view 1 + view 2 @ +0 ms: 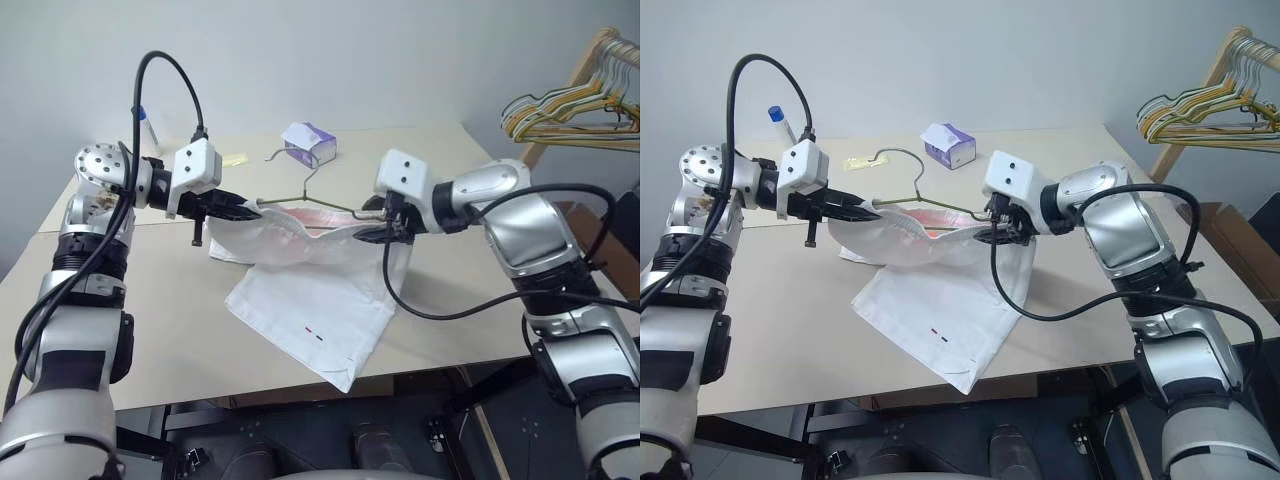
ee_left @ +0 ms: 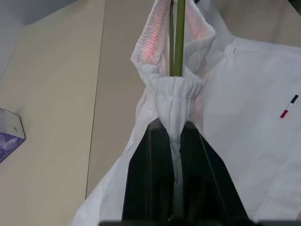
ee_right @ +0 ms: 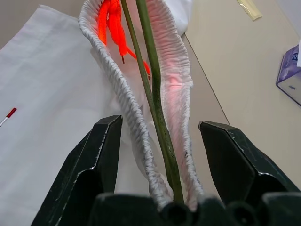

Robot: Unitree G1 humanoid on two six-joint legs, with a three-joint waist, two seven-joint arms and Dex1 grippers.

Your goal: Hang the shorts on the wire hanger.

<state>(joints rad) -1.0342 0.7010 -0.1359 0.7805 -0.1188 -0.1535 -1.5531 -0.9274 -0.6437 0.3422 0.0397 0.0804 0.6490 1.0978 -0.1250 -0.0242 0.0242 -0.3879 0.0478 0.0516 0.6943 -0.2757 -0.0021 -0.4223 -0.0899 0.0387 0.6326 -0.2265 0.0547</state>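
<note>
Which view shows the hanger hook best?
Right eye view: the hanger's hook stands whole against the table, behind the shorts. Left eye view shows it too, nearer the tissue box. Both wrist views show just the wire running inside the waistband, no hook.

No text, label, brand or number can be read in these pictures. The shorts (image 1: 310,290) carry only two tiny marks near the hem, one red and one black, and these are short dashes, not letters. The purple and white tissue box (image 1: 309,143) on the worktop (image 1: 150,300) has some print on its side, but it is too small to read. A small yellowish tag (image 1: 861,162) lies on the worktop behind the shorts, and any writing on it cannot be made out
</note>
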